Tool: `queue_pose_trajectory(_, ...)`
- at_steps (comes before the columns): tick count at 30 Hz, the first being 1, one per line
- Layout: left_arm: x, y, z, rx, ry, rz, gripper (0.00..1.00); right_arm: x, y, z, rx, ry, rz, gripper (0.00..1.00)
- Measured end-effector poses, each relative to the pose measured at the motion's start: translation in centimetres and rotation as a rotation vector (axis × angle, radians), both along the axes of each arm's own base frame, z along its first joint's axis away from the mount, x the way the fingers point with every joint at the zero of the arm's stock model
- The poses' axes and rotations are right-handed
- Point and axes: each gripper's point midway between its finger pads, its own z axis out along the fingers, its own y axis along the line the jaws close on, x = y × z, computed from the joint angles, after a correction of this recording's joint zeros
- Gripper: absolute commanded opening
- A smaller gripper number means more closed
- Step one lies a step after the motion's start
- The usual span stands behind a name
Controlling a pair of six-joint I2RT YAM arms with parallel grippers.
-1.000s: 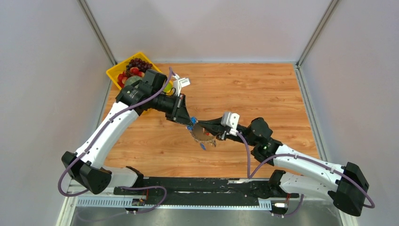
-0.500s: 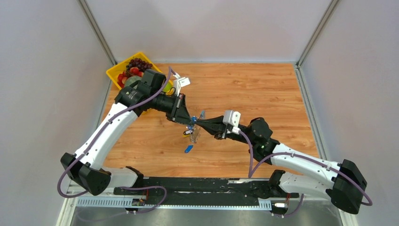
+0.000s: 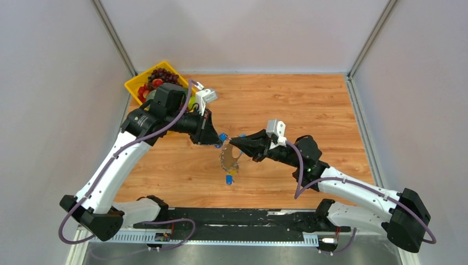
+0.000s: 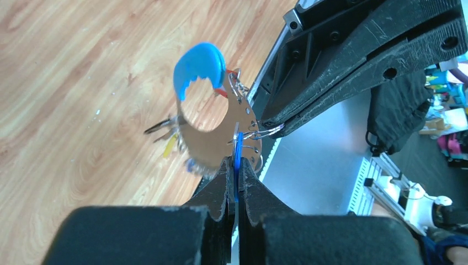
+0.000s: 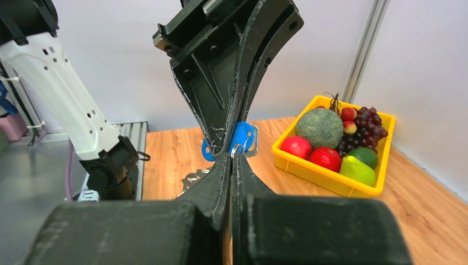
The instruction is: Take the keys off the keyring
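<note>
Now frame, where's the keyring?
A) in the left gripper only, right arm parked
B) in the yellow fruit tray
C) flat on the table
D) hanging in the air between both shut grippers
D: the keyring hangs above the table, pinched from either side by the shut left gripper and right gripper, with a blue-tagged key dangling below it.

Robotics lab test cell, plain white panel walls (image 3: 248, 33) on aluminium posts (image 3: 113, 36), wood-grain tabletop (image 3: 320, 105), cabled robot arms (image 3: 118, 160) bolted to a black rail (image 3: 232, 216), yellow tray (image 5: 331, 182) of fruit (image 5: 317, 128)
</note>
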Motion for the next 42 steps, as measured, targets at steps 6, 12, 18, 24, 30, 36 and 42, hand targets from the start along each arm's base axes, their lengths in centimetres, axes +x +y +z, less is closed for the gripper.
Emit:
queue_pose_trajectory(6, -0.3, 0.4, 1.0, -0.011, -0.084, 0.0, 0.0, -0.3, 0.1, 0.9, 0.022, 0.028, 0.02, 0.0)
queue_pose_trajectory(12, -0.1, 0.6, 1.5, -0.01, -0.115, 0.01, 0.0, 0.0, 0.3, 0.9, -0.006, 0.044, 0.015, 0.0)
queue_pose_trajectory(18, 0.4, 0.9, 1.7, 0.002, -0.164, 0.034, 0.0, 0.8, 1.5, 0.2, -0.058, 0.07, 0.016, 0.0)
queue_pose_trajectory(24, 1.2, 1.4, 1.5, 0.049, -0.207, 0.064, 0.0, 1.7, 2.6, -0.6, -0.103, 0.097, 0.014, 0.0)
queue_pose_trajectory(30, 1.8, 1.2, 1.5, 0.087, -0.237, 0.068, 0.0, 2.7, 3.6, -1.1, -0.126, 0.114, -0.001, 0.0)
queue_pose_trajectory(36, 2.0, 1.1, 0.1, 0.156, -0.237, 0.057, 0.0, 3.9, 4.0, -2.8, -0.164, 0.159, -0.042, 0.31)
queue_pose_trajectory(42, 1.6, 1.0, -0.1, 0.173, -0.26, 0.028, 0.0, 4.5, 3.5, -3.3, -0.165, 0.173, -0.087, 0.51)
